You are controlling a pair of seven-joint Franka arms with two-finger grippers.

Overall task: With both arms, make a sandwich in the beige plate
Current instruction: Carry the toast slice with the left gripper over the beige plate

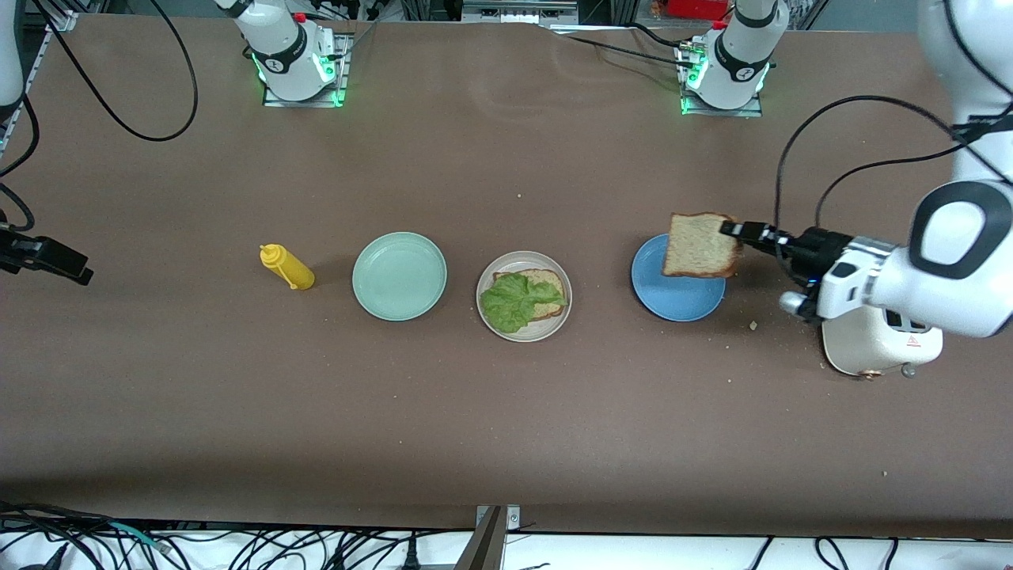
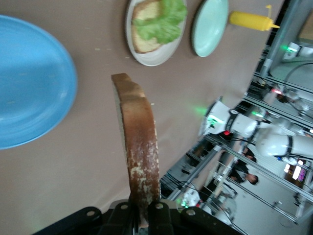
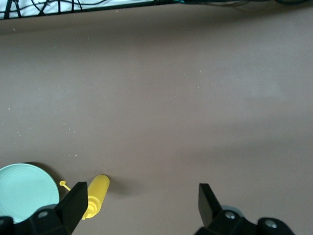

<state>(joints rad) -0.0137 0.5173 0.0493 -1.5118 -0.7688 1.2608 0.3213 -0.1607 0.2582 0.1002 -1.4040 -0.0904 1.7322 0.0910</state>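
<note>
Top slice in the air, sandwich not closed yet.
Beige plate [image 1: 524, 330] mid-surface carries bottom slice [image 1: 546, 283] and lettuce [image 1: 516, 302]. Left claw [image 1: 730, 229] clamped on second slice [image 1: 699, 245], held on edge over blue plate [image 1: 677, 298]. Next: carry across, lay flat, let go. Right claw [image 3: 139, 204] apart, waiting well to the side of mustard bottle [image 3: 97, 194].

Robotics lab, brown table [image 1: 506, 412], bolted arm bases, metal racks [image 2: 274, 98], cables

Brown worktop [image 1: 506, 427]; beige plate [image 1: 488, 315] with green lettuce [image 1: 514, 301]; mint plate [image 1: 400, 276]; blue plate [image 1: 681, 299]; yellow bottle [image 1: 287, 267]; speckled tan bread slice [image 1: 700, 245].
</note>
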